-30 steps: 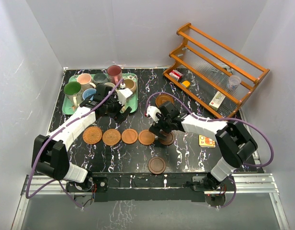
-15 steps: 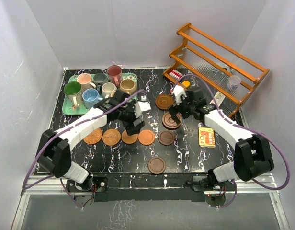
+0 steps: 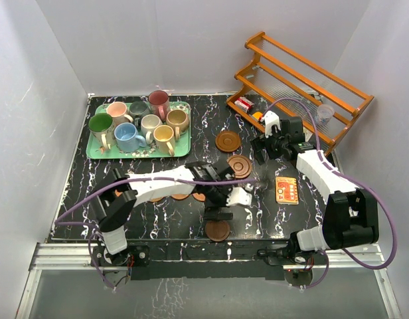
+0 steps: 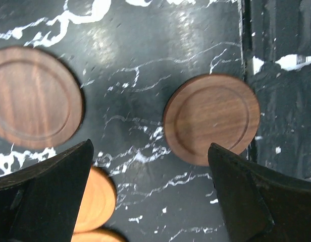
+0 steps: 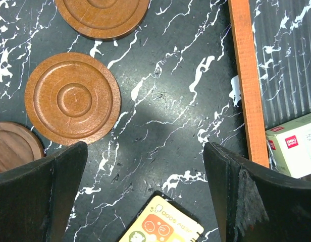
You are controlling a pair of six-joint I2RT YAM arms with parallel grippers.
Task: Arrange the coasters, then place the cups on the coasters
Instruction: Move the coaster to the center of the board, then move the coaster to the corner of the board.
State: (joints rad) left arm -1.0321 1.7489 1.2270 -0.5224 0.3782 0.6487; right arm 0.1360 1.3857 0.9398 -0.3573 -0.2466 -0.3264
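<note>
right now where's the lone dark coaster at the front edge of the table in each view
top external: dark coaster bottom centre, at the front edge of the table.
left wrist: the coaster sits right of centre, beside the table's edge.
right wrist: not in it.
shared landmark: the black white-veined table, in all three.

table: black marble, white veins
tray: green
mugs: green, pink, grey-teal, maroon, light blue, cream, yellow, tan
dark coaster, between left gripper fingers: dark brown, wood grain, one ring
orange coasters, by its left finger: light orange
ringed coaster, by right gripper: reddish brown, concentric rings
both grippers: black fingers
rack: orange
card: yellow, orange print
cables: purple
</note>
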